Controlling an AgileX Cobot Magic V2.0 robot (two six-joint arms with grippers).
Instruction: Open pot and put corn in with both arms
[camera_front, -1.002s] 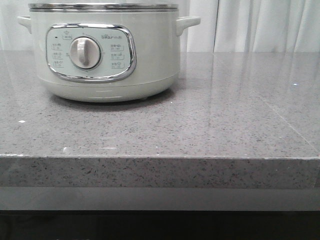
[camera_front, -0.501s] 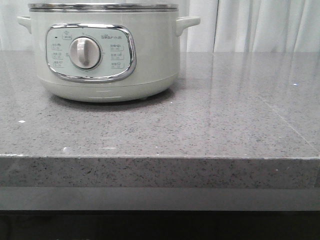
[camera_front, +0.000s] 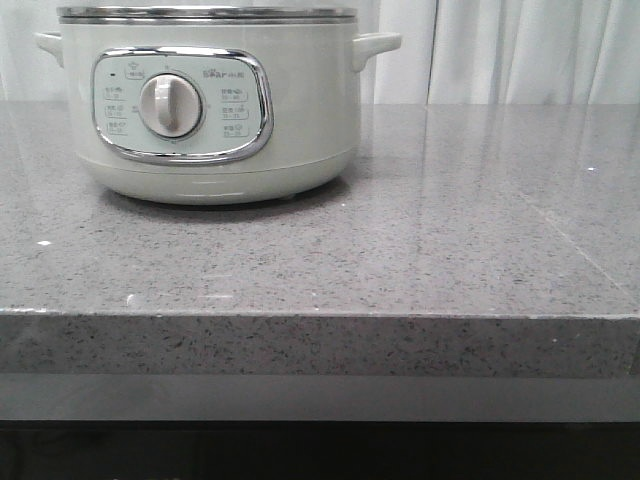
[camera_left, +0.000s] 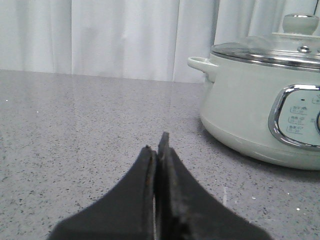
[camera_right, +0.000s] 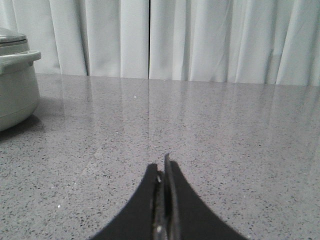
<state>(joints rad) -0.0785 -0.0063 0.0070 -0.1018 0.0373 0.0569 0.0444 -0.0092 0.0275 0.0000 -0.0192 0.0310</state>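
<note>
The pale-green pot (camera_front: 210, 105) stands at the back left of the grey counter, its cream dial facing me. In the left wrist view the pot (camera_left: 265, 100) carries a glass lid (camera_left: 270, 50) with a round knob. The right wrist view catches only the pot's edge (camera_right: 15, 85). My left gripper (camera_left: 159, 147) is shut and empty, low over the counter, well short of the pot. My right gripper (camera_right: 162, 167) is also shut with nothing in it, over bare counter to the pot's right. Neither gripper appears in the front view. The corn is out of view.
The speckled grey counter (camera_front: 400, 250) ends in a thick front edge (camera_front: 320, 345) close to the camera. White curtains (camera_right: 200, 40) hang behind the counter.
</note>
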